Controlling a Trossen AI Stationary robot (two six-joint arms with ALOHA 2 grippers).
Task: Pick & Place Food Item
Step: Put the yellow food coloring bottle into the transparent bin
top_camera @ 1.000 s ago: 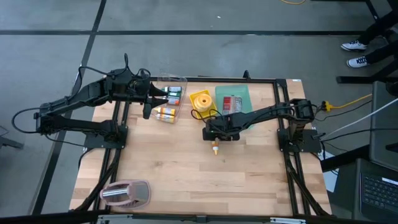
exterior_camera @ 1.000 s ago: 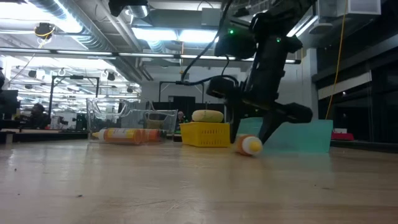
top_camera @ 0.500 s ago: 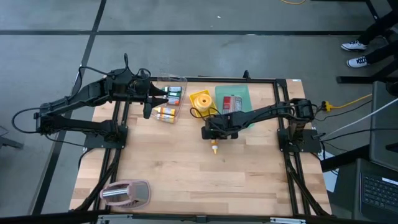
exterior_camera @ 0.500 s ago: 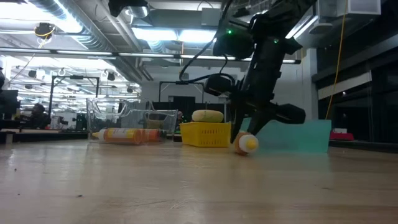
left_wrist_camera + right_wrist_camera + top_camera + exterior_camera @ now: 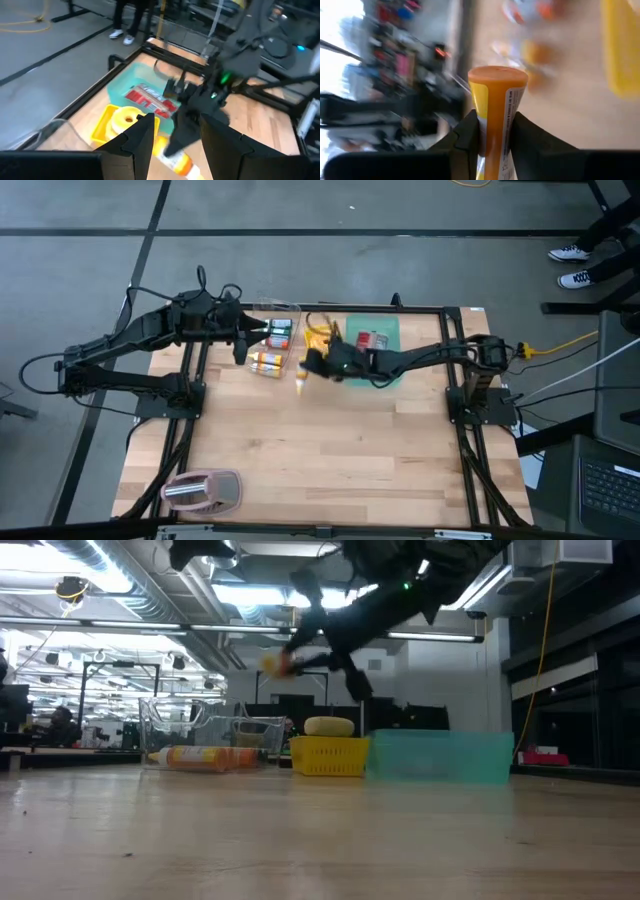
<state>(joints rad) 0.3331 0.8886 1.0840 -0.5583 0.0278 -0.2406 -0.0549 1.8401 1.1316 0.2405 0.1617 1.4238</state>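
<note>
An orange squeeze bottle with a pale nozzle (image 5: pixel 496 110) hangs in the air over the table's far middle (image 5: pixel 303 380), high above the wood in the low view (image 5: pixel 270 663). My right gripper (image 5: pixel 320 365) is shut on it, next to the yellow basket (image 5: pixel 318 335). My left gripper (image 5: pixel 240 348) hovers open by the clear bin (image 5: pixel 275 335) at the far left, nothing between its fingers (image 5: pixel 142 137). The left wrist view looks out at the bottle (image 5: pixel 175 161). My right gripper pinches the bottle's orange body (image 5: pixel 492 131) between its two fingers (image 5: pixel 467 132), near the flat base. The bottle lies across the fingers, its flat base toward the wrist camera. It comes from the table's right, slanting a little downward. The bottle is lifted clear of the table.
The yellow basket holds a pale round item (image 5: pixel 330 726). Beside it on the right stands a teal tray (image 5: pixel 390 330) with a red packet. The clear bin holds bottles and cans (image 5: pixel 265 362). A pinkish appliance (image 5: pixel 205 490) sits at the near left corner.
My right gripper has taken hold of the bottle lying on the table and carried it up and toward the far left, to beside the yellow basket. Its fingers have tipped from pointing steeply down to nearly level. The bottle is lifted clear.
</note>
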